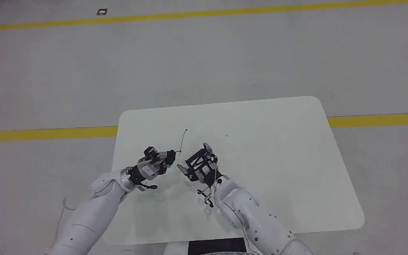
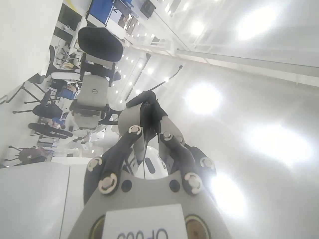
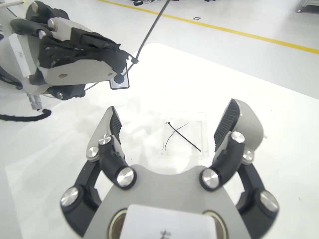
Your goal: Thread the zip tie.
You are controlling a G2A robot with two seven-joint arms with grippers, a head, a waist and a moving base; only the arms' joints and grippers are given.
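Observation:
My left gripper (image 2: pixel 149 99) is shut on a black zip tie (image 2: pixel 162 83), held above the white table (image 1: pixel 287 159). In the right wrist view the same left gripper (image 3: pixel 121 57) pinches the zip tie (image 3: pixel 152 28) beside its small head. The long strip slants up and away from there, and a thin loop curves back under the fingers. From above, the tie (image 1: pixel 183 139) points away from the robot. My right gripper (image 3: pixel 172 115) stands open just to the right of the left one, nothing between its ribbed pads (image 3: pixel 225 123). In the top view both grippers (image 1: pixel 171 156) (image 1: pixel 194 162) hover close together.
A clear shallow tray (image 3: pixel 199 118) lies on the table under the right gripper, holding two loose black zip ties (image 3: pixel 184 138) crossed over each other. A yellow floor line (image 1: pixel 191 14) runs beyond the table's far edge.

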